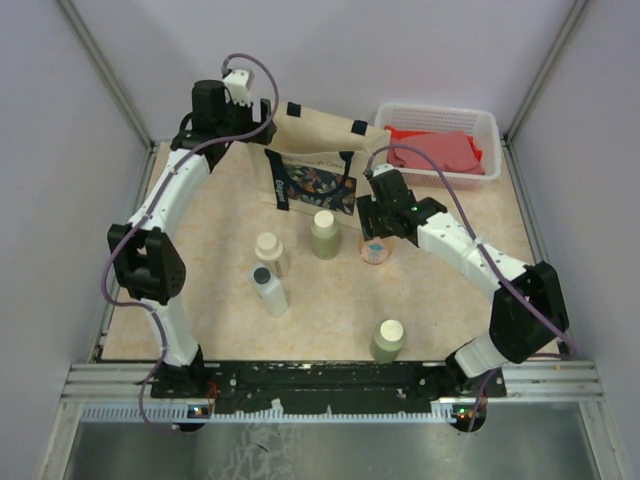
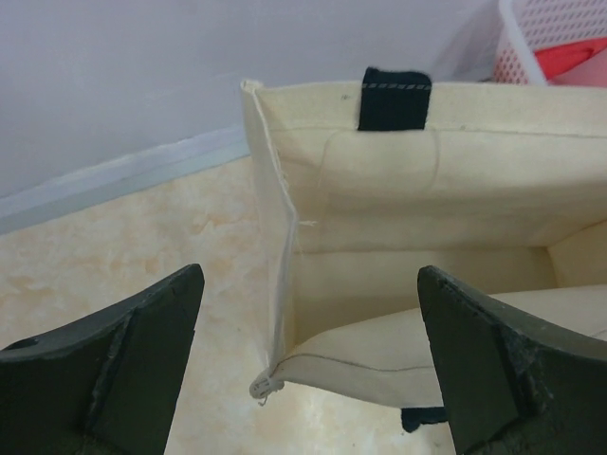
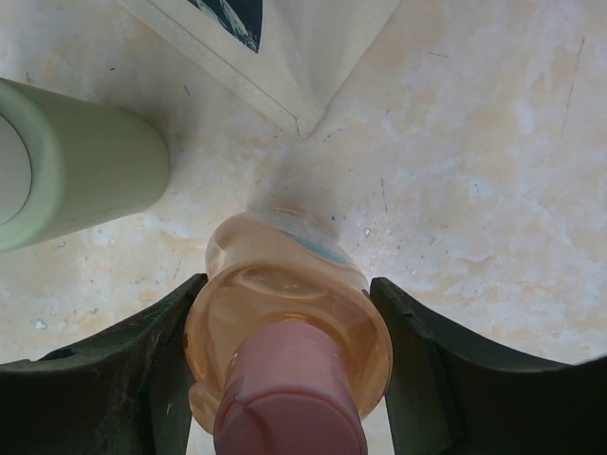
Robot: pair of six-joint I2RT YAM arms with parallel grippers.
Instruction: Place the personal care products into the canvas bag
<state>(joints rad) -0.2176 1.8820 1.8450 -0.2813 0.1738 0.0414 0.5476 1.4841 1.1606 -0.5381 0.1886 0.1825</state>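
The right gripper (image 3: 286, 294) has its jaws clamped on both sides of the peach-pink flask (image 3: 275, 270), which seems to stand on the tabletop (image 3: 474, 142), with the canvas bag (image 3: 285, 57) just beyond their tips. Best to lift straight up, clearing the olive-green bottle (image 3: 85, 166) beside them, before crossing the rim. The left gripper (image 2: 311, 284) has its jaws spread wide at the bag's mouth.

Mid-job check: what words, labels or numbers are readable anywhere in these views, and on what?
Nothing reads for certain.
canvas bag: a line of small print above the dark panel and white lettering down the panel's left edge, both too small to read.
peach-pink flask: bluish label edge, no legible text.
olive-green bottle: no lettering showing.
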